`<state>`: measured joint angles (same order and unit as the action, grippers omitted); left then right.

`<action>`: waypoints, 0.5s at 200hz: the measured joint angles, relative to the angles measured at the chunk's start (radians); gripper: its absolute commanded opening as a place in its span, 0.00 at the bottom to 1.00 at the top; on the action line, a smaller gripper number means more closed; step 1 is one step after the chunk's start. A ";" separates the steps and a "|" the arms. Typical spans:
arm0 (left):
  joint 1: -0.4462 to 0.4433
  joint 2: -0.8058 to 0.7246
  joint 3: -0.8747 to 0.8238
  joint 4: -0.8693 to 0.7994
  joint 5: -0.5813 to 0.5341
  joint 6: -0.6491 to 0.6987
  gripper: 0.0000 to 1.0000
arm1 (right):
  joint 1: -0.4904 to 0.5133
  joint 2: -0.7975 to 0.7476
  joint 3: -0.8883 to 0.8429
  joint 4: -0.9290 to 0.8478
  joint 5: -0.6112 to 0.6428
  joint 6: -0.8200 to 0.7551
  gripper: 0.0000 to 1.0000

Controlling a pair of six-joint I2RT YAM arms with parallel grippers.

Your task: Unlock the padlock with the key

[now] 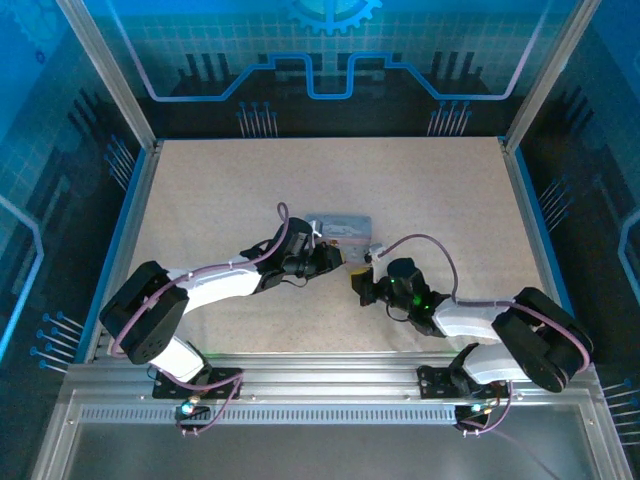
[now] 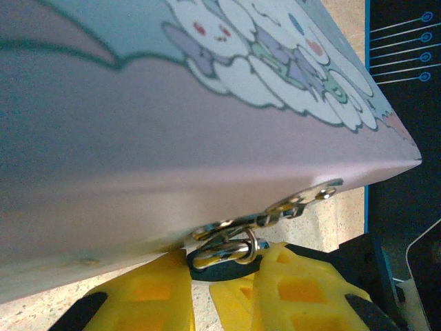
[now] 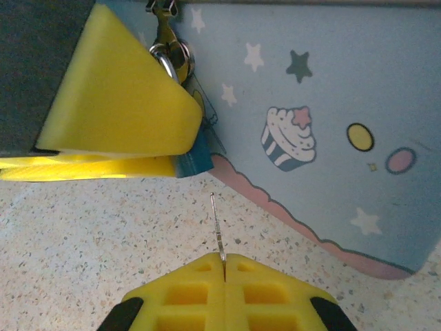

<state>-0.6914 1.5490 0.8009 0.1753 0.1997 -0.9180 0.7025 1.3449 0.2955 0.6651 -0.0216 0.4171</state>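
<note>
The padlock (image 2: 220,272), a small dark body with a shiny shackle (image 2: 227,248), sits between the yellow fingers of my left gripper (image 2: 222,277), which is shut on it. Its shackle hangs from a metal hasp (image 2: 296,203) at the edge of the tin (image 2: 172,124). In the right wrist view the padlock (image 3: 196,155) shows teal at the tips of the left fingers (image 3: 117,103). My right gripper (image 3: 224,265) is shut on the key (image 3: 216,224), a thin sliver that points up toward the padlock with a gap of bare table between them. From above, both grippers (image 1: 340,260) (image 1: 366,284) meet just in front of the tin.
The picture-lidded tin (image 1: 340,228) lies mid-table right behind the grippers; its cupcake and star side (image 3: 331,138) stands close on the right of the key. Speckled tabletop (image 1: 220,190) lies all round. Blue walls (image 1: 140,200) and a metal frame bound the table.
</note>
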 measured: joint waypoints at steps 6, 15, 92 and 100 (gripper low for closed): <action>0.000 0.000 0.000 0.000 0.000 0.000 0.17 | 0.000 0.002 0.000 0.003 -0.003 0.000 0.00; 0.000 0.000 0.000 0.000 0.000 0.000 0.17 | 0.000 0.005 0.000 0.010 -0.009 0.000 0.00; 0.000 0.000 -0.001 0.000 0.000 0.000 0.16 | 0.000 0.018 0.000 0.036 -0.016 0.000 0.00; 0.000 0.000 -0.001 0.000 0.000 0.000 0.17 | 0.000 0.018 0.000 0.037 -0.016 0.000 0.00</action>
<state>-0.6914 1.5490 0.8001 0.1753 0.1997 -0.9180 0.7025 1.3628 0.2955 0.7025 -0.0376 0.4171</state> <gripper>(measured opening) 0.211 0.056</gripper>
